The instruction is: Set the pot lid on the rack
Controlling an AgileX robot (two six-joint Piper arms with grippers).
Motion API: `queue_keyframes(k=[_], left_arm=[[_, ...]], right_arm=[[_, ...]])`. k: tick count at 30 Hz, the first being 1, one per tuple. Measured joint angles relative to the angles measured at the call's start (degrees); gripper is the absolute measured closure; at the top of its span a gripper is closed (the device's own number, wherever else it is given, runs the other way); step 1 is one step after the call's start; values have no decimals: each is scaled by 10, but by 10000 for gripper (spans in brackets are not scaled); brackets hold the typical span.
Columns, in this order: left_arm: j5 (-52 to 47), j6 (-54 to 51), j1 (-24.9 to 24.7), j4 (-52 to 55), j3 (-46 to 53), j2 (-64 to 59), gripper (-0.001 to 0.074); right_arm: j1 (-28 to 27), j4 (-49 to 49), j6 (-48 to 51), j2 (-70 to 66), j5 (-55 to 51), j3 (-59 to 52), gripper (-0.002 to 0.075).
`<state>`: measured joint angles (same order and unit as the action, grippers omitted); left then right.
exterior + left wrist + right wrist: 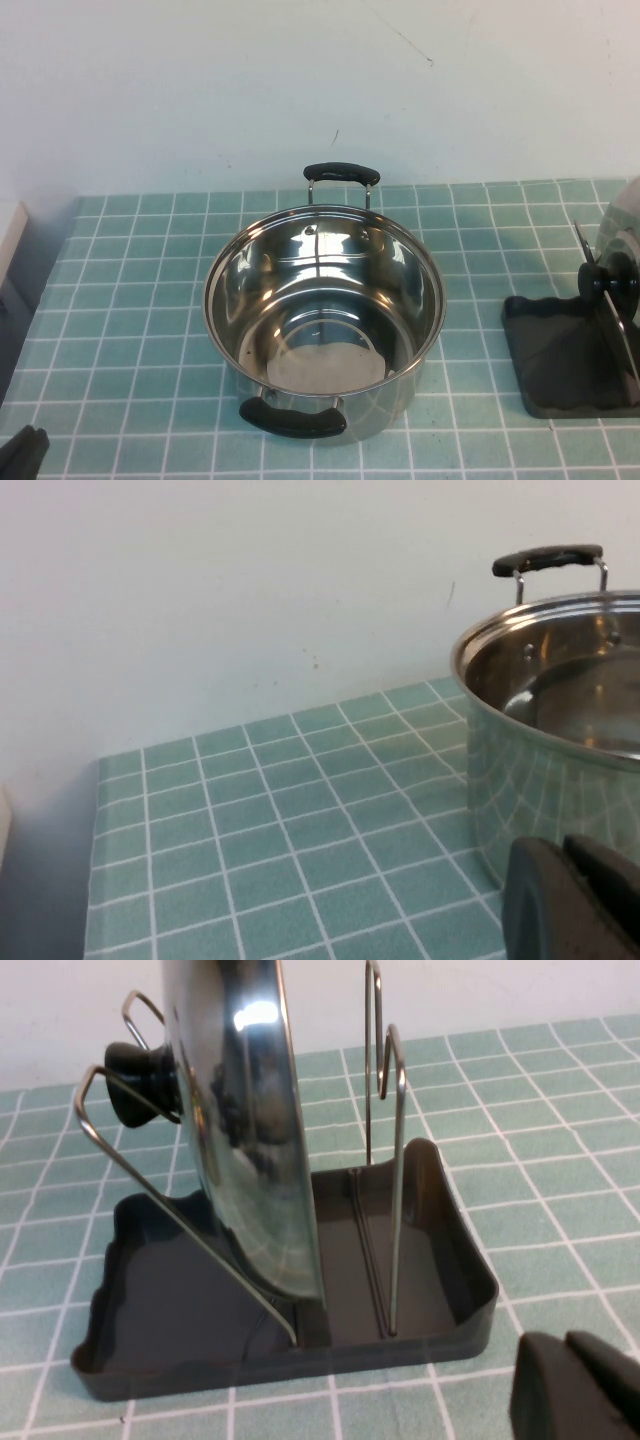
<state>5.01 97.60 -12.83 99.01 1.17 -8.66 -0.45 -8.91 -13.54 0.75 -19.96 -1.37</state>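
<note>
1. The lid [245, 1120] stands on edge in the rack [440, 1260], between its wires.
2. The right pincer [575, 1390] sits apart, just beside the rack, pressed together.
3. The left pincer [570, 900] is well to the left of the pot [325, 300], pressed together.

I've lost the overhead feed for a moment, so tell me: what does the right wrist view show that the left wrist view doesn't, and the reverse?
Of the two, only the right wrist view shows the pot lid standing on edge in the rack, leaning between its wire dividers, black knob sideways, with the right gripper close in front of the rack. Of the two, only the left wrist view shows the open steel pot with its far handle, and the left gripper well to the left of the pot. Both share the green tiled table and white wall.
</note>
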Motion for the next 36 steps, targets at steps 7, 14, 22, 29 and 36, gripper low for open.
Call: queue_keyframes(k=[7, 14, 22, 29, 36], left_arm=[[-94, -54, 0, -247, 0, 45, 737], [-113, -307, 0, -395, 0, 84, 737], [-157, -292, 0, -409, 0, 84, 737], [-193, -465, 0, -595, 0, 84, 737], [-226, -829, 7, -892, -1, 92, 737]], right_arm=[[0, 0, 0, 0, -1, 0, 728], [0, 0, 0, 0, -1, 0, 728], [0, 0, 0, 0, -1, 0, 728], [0, 0, 0, 0, -1, 0, 728], [0, 0, 0, 0, -1, 0, 729]])
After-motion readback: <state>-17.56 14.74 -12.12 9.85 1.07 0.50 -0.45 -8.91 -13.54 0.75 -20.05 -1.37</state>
